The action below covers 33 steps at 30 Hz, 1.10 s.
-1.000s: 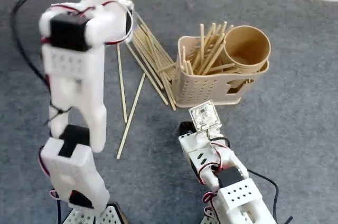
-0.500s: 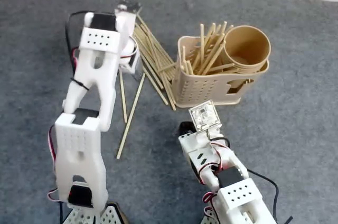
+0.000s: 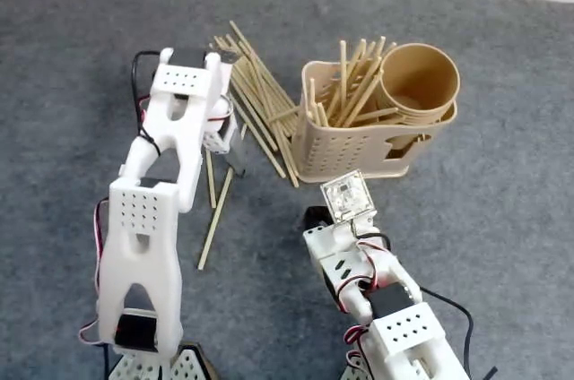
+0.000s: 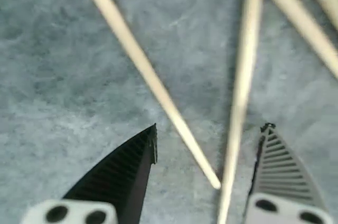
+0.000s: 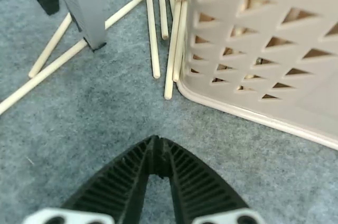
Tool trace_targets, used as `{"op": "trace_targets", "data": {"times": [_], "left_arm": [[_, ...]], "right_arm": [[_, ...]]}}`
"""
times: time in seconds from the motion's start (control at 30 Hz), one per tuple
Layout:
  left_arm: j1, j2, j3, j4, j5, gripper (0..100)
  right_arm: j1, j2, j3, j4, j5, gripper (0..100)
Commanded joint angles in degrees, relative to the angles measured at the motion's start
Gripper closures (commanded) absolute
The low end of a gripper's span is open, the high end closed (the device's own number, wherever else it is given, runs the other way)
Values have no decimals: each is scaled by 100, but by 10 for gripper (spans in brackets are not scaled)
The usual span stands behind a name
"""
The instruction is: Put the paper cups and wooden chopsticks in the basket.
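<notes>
"Since the left gripper (image 4: 211,129) hangs low over the grey carpet (image 4: 63,76) with its jaws spread wide, what lies between them?"

"Two loose sticks. The slanting chopstick (image 4: 153,84) ends with its tip between the jaws, and the straighter chopstick (image 4: 240,92) runs just beside the pale jaw. Neither is gripped."

"How will they handle?"

"I judge them light, stiff and thin. They are smooth wood that rolls readily on the carpet. A closing jaw could flick one aside or pinch the two crossed. I would take a single stick near its middle, square across its length, so it does not tip when lifted. They need little force, only good aim."

"And farther out?"

"From above, a pile of chopsticks (image 3: 256,98) fans from beside that arm towards the basket (image 3: 359,151), and some of them touch its wall. The basket already holds many sticks standing on end. The paper cups (image 3: 417,80) sit nested and tilted at the end away from the left arm."

"And the other arm?"

"The right gripper (image 5: 157,140) is closed on nothing, low over the carpet near the basket's near wall."
</notes>
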Motion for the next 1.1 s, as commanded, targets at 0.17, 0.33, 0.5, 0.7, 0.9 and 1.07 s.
{"op": "trace_targets", "data": {"times": [0.17, 0.33, 0.5, 0.7, 0.9, 1.07], "left_arm": [[-145, 382, -48, -281, -62, 829], [75, 418, -48, -264, -70, 961], [180, 374, -48, -229, -62, 995], [127, -145, -136, 62, -62, 995], [127, -1033, -84, 97, -26, 995], [127, -1657, 119, 105, -26, 995]], "right_arm": [[-4, -75, 198, -110, 88, 994], [-4, -75, 198, -110, 88, 994], [-4, -75, 198, -110, 88, 994], [-4, -75, 198, -110, 88, 994], [-4, -75, 198, -110, 88, 994], [-4, -75, 198, -110, 88, 994]]}}
